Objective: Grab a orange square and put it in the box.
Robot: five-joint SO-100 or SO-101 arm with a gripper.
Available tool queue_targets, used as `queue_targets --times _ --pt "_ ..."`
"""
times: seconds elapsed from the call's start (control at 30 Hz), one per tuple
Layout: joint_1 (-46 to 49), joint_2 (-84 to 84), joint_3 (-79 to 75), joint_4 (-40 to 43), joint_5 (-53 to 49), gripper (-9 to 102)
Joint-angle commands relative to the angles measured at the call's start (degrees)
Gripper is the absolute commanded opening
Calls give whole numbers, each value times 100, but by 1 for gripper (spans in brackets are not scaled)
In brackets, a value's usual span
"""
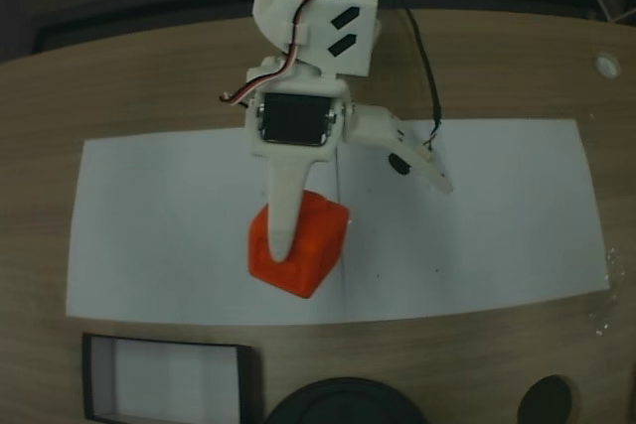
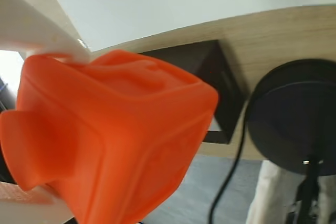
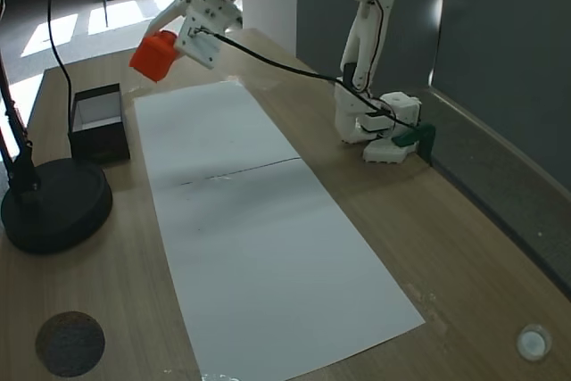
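In a fixed view from the side, nearest the camera lies a small dark disc (image 3: 70, 343) on the desk (image 3: 482, 292), with a long white paper sheet (image 3: 259, 229) running away from it toward the far end. Further back on the left stands a round black base (image 3: 53, 205), and just beyond it the box (image 3: 96, 136), a black-walled tray with a pale floor, resting beside the left edge of the paper. Beyond the box, the gripper (image 3: 169, 42) holds the orange square (image 3: 155, 54) raised clear of the desk, near the far left corner of the paper. The jaws are closed on the orange square: the wrist view shows the cube (image 2: 110, 140) pinched against a white finger (image 2: 47, 35), with the box (image 2: 210, 72) and the black base (image 2: 294, 119) visible beneath it. The arm's base (image 3: 379, 131) sits at the far right of the desk. Judged step: the grasp and lift are done and the carry to the box is in hand. The cube does not yet appear to hang over the tray, so the next move calls for shifting it left and nearer until centred over the pale floor, lowering it, then opening the jaws.
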Motion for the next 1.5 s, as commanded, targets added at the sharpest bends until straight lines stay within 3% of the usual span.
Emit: queue_targets --times 0.0,0.8,1.03,1.23,1.47 --pt "439 -290 -773 -404 -9 9" --pt "835 -5757 -6372 -519 35 8" --pt "914 -6161 -6697 -501 35 10" --pt "870 -6144 -6715 -141 18 28" --pt "870 -6144 -7102 255 35 29"
